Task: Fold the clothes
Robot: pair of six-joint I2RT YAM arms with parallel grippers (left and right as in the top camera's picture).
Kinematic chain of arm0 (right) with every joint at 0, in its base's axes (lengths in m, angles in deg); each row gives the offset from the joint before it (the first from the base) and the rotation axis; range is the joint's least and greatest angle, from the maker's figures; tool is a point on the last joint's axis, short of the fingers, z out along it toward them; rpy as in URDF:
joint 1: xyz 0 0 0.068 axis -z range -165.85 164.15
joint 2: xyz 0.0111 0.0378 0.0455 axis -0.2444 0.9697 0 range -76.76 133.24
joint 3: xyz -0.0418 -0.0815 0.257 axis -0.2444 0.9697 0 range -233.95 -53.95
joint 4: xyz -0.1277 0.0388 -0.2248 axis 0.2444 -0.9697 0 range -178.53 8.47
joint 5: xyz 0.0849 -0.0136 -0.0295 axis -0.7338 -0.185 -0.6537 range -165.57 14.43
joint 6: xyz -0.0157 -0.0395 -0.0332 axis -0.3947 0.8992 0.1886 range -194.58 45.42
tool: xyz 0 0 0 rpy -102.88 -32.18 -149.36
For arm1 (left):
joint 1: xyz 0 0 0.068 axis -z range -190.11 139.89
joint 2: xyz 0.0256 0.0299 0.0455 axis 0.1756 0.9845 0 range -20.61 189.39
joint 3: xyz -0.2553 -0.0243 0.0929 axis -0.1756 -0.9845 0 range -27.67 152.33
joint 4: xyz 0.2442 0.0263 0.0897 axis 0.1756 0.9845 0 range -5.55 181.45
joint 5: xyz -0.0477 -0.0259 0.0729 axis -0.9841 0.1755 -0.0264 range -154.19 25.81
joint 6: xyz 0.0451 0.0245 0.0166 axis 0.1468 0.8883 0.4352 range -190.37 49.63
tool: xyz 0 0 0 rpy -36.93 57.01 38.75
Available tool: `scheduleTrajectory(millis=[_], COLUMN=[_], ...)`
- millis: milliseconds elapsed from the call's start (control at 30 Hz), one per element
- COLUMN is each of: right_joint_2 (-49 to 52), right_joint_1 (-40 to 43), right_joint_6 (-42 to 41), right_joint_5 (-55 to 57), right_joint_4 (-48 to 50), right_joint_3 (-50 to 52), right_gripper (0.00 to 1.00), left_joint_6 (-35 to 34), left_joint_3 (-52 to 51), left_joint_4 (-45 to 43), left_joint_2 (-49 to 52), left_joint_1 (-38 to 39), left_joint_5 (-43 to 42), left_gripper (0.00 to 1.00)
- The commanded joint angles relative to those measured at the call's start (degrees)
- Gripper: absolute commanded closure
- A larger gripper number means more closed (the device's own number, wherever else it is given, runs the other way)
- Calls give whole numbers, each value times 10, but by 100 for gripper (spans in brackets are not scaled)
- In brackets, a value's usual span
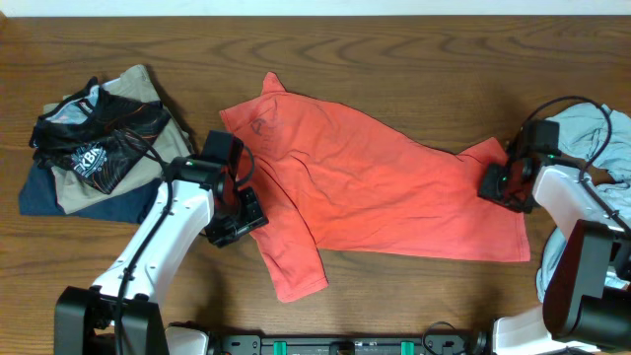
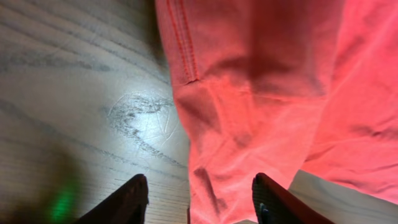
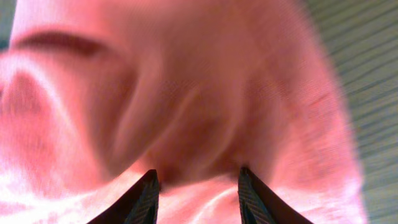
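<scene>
Crookedly, T-shirt (image 1: pixel 375 187) spans left hand (image 1: pixel 251 219) to right hand (image 1: pixel 493 184).

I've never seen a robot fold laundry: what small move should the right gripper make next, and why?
Probably close the right gripper on the red T-shirt: its jaws stand apart with bunched fabric just ahead of them at the shirt's end, so a pinch there would likely give a hold for folding.
</scene>
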Motion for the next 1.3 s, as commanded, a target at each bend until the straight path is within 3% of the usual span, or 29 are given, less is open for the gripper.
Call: scheduleTrajectory(millis=[0, 167, 400, 733, 800, 833, 900, 933, 1067, 1267], right_joint_2=[4, 4, 4, 4, 4, 4, 4, 4, 4, 4], right_joint_1=[3, -5, -5, -5, -5, -5, -5, -5, -4, 10], right_joint_6=[-2, -2, -2, -2, -2, -2, -2, -2, -2, -2], right_joint_5=[14, 12, 12, 12, 12, 12, 12, 12, 13, 21], right_joint_4=[-4, -13, -23, -34, -35, -35, -37, -38, -45, -26], right_joint_3=[-22, -21, -21, -21, -21, -21, -21, -21, -21, -21], right_gripper=[58, 56, 55, 55, 55, 55, 55, 55, 55, 68], left_joint_6=[-10, -11, -39, -84, -84, -84, -84, -84, -65, 5], left_joint_3=[-23, -52, -102, -149, -150, -150, -150, -150, -143, -96], left_joint_4=[-6, -48, -123, -204, -219, -225, -237, -239, -212, -86], left_joint_2=[7, 7, 10, 29, 31, 32, 32, 32, 26, -15], left_joint_1=[-2, 4, 34, 75, 75, 75, 75, 75, 60, -35], left_joint_5=[-4, -49, -49, -14, -12, -12, -12, -12, -12, 21], left_gripper=[43, 42, 37, 37, 45, 63, 87, 94, 94, 94])
